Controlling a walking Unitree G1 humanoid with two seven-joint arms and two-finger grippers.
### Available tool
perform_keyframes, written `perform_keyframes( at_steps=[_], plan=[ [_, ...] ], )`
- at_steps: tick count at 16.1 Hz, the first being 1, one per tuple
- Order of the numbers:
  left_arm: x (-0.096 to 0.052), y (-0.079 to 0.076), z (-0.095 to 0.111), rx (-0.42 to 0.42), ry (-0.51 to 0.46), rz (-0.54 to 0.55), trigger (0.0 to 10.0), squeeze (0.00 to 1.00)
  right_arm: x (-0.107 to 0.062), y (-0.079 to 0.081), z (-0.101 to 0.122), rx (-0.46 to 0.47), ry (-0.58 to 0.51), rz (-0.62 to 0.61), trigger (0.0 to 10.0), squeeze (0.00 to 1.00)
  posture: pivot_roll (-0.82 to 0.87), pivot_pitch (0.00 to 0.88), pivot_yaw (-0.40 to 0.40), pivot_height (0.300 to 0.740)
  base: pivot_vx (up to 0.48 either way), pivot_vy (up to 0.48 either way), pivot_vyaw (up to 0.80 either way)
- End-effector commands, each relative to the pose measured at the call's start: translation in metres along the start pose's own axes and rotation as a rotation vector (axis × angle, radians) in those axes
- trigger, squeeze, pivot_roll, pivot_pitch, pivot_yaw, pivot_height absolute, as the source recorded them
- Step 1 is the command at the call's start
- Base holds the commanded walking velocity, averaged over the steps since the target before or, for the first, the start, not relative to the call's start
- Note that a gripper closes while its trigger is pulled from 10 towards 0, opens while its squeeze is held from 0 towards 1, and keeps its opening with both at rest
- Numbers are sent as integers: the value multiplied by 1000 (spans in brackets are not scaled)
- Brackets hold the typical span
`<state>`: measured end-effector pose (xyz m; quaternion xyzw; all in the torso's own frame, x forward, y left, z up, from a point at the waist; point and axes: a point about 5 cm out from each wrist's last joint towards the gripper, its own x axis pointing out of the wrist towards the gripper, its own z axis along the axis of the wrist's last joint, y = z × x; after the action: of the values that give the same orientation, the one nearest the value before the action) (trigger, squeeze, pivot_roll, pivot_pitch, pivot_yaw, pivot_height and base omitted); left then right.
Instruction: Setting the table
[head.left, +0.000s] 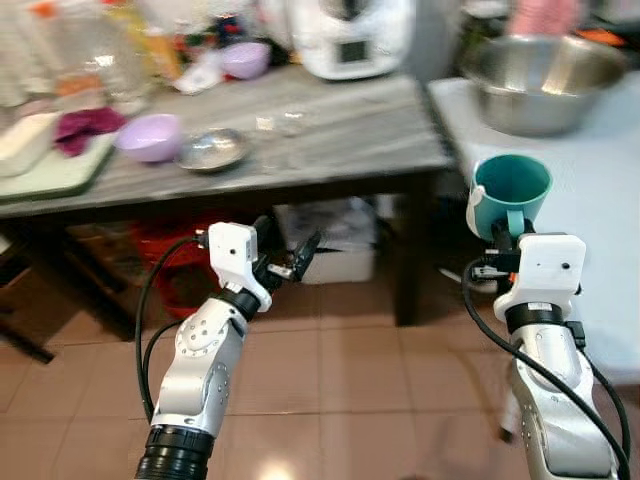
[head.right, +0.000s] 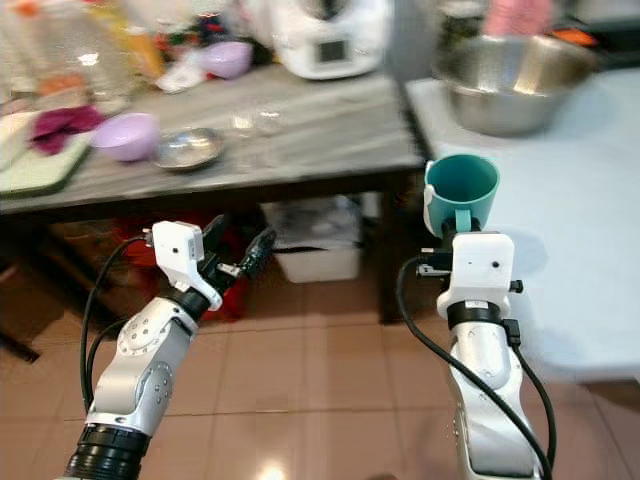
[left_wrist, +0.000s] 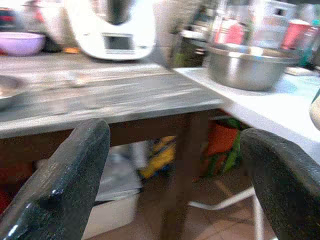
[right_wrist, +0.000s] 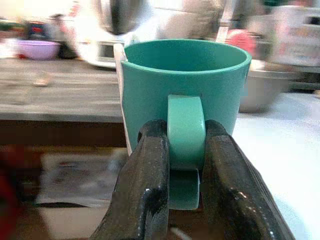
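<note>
My right gripper (head.left: 508, 228) is shut on the handle of a teal mug (head.left: 511, 190), holding it upright in the air beside the near corner of a white table (head.left: 590, 200). In the right wrist view both black fingers (right_wrist: 142, 185) squeeze the mug's handle (right_wrist: 186, 130). My left gripper (head.left: 287, 255) is open and empty, raised in front of the grey wooden table (head.left: 330, 130), higher than its top. A purple bowl (head.left: 150, 137) and a small metal dish (head.left: 211, 150) sit on that grey table.
A large steel bowl (head.left: 545, 82) stands on the white table. A white kitchen appliance (head.left: 350, 38), a second purple bowl (head.left: 245, 59), bottles and a green board (head.left: 55, 170) with a magenta cloth (head.left: 85, 126) crowd the grey table. Boxes sit beneath it on the tiled floor (head.left: 330, 380).
</note>
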<state>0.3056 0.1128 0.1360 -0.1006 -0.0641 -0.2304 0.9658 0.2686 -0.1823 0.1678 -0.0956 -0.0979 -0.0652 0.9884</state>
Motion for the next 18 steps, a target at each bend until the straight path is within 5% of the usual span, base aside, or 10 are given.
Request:
perform_keyframes(
  at_steps=[1, 6, 18],
  plan=[
    [-4, 8, 0, 6, 8, 24, 10000, 0, 0, 6, 7, 15, -36, 19, 10000, 0, -207, 106, 123, 740, 244, 416, 0],
    [-3, 7, -1, 8, 9, 20, 10000, 0, 2, 6, 7, 17, -40, 20, 10000, 0, -205, 100, 124, 740, 144, 418, 0],
    [-4, 5, 1, 19, -8, 21, 10000, 0, 3, 6, 9, -4, -58, 27, 10000, 0, -204, 101, 122, 740, 86, 0, 0]
  ],
)
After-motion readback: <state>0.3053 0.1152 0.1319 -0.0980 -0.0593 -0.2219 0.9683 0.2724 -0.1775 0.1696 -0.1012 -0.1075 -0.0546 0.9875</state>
